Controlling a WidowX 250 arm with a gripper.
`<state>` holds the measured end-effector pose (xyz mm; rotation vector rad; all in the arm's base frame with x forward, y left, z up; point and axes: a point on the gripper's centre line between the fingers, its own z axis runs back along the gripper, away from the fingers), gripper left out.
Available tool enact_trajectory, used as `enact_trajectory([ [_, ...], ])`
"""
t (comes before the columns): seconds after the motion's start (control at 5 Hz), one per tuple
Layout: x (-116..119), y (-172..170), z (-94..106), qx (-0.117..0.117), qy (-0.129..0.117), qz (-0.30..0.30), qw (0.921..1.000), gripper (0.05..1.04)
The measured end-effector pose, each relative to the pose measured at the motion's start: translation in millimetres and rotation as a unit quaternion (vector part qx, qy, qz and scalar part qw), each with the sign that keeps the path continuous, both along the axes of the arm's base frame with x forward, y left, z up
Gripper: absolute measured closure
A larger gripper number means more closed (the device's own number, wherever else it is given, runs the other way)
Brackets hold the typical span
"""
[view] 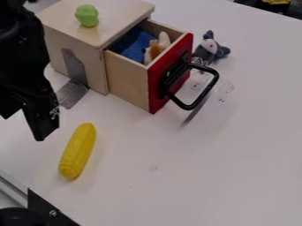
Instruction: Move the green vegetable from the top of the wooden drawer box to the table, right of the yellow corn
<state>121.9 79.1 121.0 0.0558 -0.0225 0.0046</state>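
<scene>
Corn [78, 150], yellow, on the white table [236, 154] near the tool [22, 128] (released, fingers [42, 123] parted) and the open drawer [128, 81]

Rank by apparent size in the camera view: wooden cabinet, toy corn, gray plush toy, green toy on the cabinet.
1. Wooden cabinet
2. Toy corn
3. Gray plush toy
4. Green toy

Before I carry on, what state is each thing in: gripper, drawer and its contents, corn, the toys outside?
Gripper: open, empty, near the corn.
Drawer: pulled open, red front outward.
Blue cloth: inside the drawer, bunched.
Pale and tan toy: inside, beside the cloth.
Yellow corn: lying on the table.
Green toy: resting on the cabinet top.
Gray plush: on the table, beyond the drawer.
</scene>
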Motion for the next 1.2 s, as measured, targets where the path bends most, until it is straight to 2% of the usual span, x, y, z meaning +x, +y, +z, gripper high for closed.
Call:
enact_trajectory([
  [0.2, -2, -2, -3.4, -0.004, 0.006, 0.0, 1.0, 0.085],
  [0.6, 69, 48, 32.7, 0.012, -0.033, 0.003, 0.9994, 0.085],
  [0.8, 105, 73, 42.1, 0.013, -0.046, 0.007, 0.9988, 0.085],
  [1.0, 130, 89, 45.3, 0.016, -0.056, 0.008, 0.9982, 0.085],
  [1.2, 147, 100, 36.9, 0.018, -0.051, 0.012, 0.9985, 0.085],
])
